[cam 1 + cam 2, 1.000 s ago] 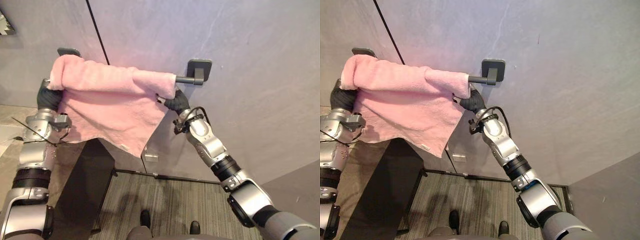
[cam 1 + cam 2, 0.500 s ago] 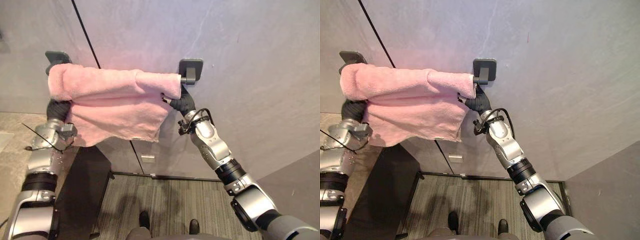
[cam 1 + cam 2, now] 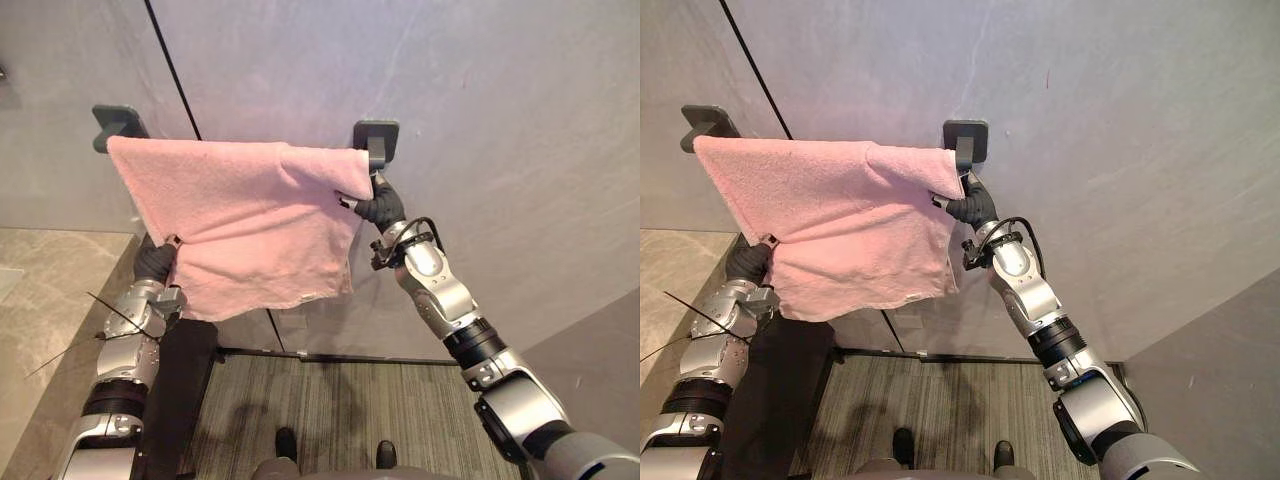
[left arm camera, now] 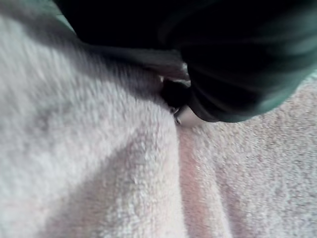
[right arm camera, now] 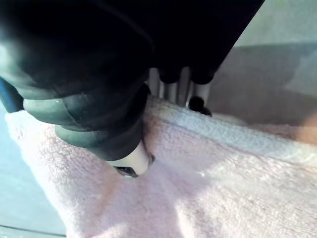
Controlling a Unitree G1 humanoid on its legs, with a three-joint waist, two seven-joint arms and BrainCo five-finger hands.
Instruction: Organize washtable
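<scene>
Softly draped pink terry towel (image 3: pixel 250 215), dark rail (image 3: pixel 376 150), right hand (image 3: pixel 380 207) pinching hem

A soft pink towel (image 3: pixel 250 215) hangs spread out over a dark rail (image 3: pixel 376 152) on the grey wall (image 3: pixel 520 120). Its bottom edge slants, lower at the left.

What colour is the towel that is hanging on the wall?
The towel is plain pink, clearest in the left eye view.
</scene>
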